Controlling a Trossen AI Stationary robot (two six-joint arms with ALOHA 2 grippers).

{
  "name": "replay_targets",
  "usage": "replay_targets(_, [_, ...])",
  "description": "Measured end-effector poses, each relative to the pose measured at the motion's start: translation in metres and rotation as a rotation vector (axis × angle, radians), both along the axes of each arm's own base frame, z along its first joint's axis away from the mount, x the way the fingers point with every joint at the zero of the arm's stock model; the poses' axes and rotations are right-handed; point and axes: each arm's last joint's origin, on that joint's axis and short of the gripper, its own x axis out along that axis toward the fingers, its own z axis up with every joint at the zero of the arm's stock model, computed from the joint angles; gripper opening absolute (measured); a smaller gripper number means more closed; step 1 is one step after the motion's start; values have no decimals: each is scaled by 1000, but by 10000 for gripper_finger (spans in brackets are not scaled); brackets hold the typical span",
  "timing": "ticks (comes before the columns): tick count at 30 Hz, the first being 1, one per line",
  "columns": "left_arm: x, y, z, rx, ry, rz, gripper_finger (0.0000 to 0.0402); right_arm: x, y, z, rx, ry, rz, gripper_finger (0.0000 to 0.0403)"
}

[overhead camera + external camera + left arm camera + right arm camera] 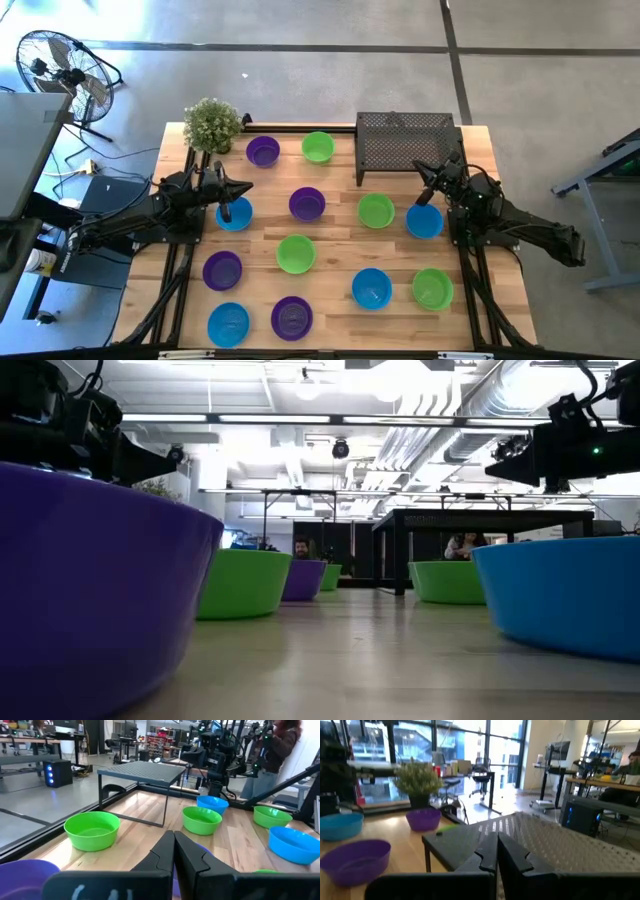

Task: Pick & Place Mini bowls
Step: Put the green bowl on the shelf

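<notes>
Twelve mini bowls spread over the table — four blue, four green, four purple, countable only from above. The left gripper and right gripper hover closed, empty — wrist views confirm.

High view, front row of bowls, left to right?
Blue bowl → purple bowl → blue bowl → green bowl.

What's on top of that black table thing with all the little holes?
Nothing sits on top of the black mesh rack. All the mini bowls lie on the wooden table. Whatever is beneath the rack is mostly hidden from above.
</notes>
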Motion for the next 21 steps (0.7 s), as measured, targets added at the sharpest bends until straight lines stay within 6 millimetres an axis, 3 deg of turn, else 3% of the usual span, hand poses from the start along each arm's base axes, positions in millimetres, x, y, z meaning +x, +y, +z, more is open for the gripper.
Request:
replay_targets(10, [0,0,0,-16,-1,7,1,-1,6,23,-24,-270,188,0])
replay_targets(15, [0,0,0,-11,2,10,1,-2,10,45,-63,-287,289,0])
replay_targets(21, [0,0,-1,-12,3,12,1,5,10,62,-61,-184,325,0])
